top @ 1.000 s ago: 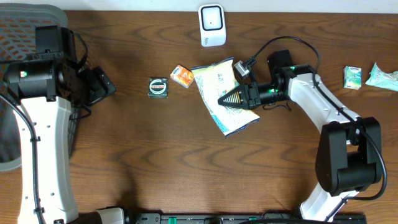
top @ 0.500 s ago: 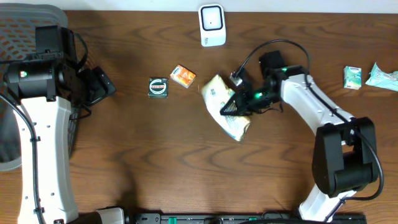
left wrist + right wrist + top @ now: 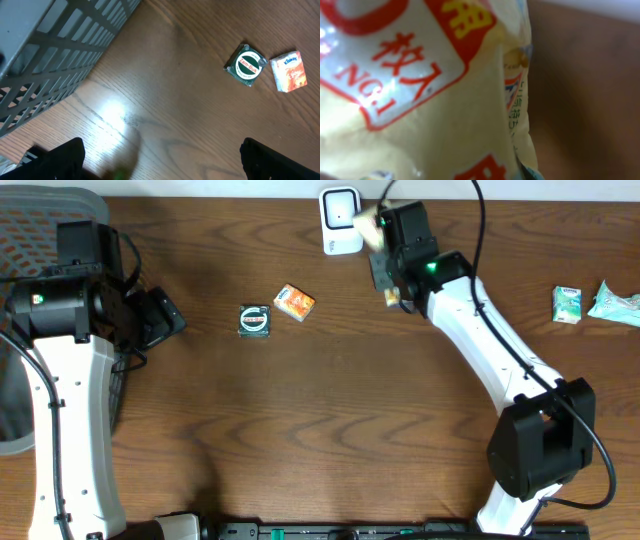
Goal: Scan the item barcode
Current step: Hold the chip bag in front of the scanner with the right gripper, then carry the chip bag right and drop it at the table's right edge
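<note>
One packet [image 3: 420, 110], pinched between right fingers [image 3: 378, 238]

Both arms are built of smooth white shells joined by black cylindrical joint housings, each with a small green light glowing on a black section. The left arm [image 3: 68, 390] has thin black cables looping beside its upper joint, while the right arm [image 3: 497, 340] has a black cable arching off its wrist and a bulky black joint [image 3: 545, 445] near its base. The fingers [image 3: 57, 157] of the left gripper [image 3: 162, 162] are matt black with blunt tips
</note>
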Motion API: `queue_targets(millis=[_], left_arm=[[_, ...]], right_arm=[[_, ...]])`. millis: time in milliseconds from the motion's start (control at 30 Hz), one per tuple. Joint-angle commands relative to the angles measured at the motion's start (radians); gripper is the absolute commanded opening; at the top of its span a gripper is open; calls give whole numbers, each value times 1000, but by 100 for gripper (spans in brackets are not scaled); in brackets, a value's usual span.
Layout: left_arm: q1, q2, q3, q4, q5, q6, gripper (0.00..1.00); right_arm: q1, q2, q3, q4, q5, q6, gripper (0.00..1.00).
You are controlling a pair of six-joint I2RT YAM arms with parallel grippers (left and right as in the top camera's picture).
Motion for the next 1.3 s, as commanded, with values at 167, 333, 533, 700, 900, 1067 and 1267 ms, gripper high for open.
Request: queue_targets(millis=[167, 333, 533, 700, 900, 1067, 1267], left_arm=[[2, 6, -4, -3, -6, -5, 98], [2, 6, -4, -3, -5, -5, 98], [2, 6, -4, -3, -6, -5, 98], [2, 6, -4, -3, -6, -5, 98], [2, 6, -4, -3, -6, -5, 98], [2, 6, -4, -3, -6, -5, 97], [2, 6, -4, -3, -6, -5, 97]], right_arm=[[19, 100, 26, 481, 212, -465, 2], [25, 226, 26, 783, 222, -721, 6], [50, 381, 43, 989, 291, -1005, 6], [48, 496, 100, 1042, 364, -1111, 6], [40, 526, 192, 1022, 394, -1073, 4], [38, 526, 247, 937, 368, -1054, 5], [27, 526, 250, 818, 329, -1009, 8]])
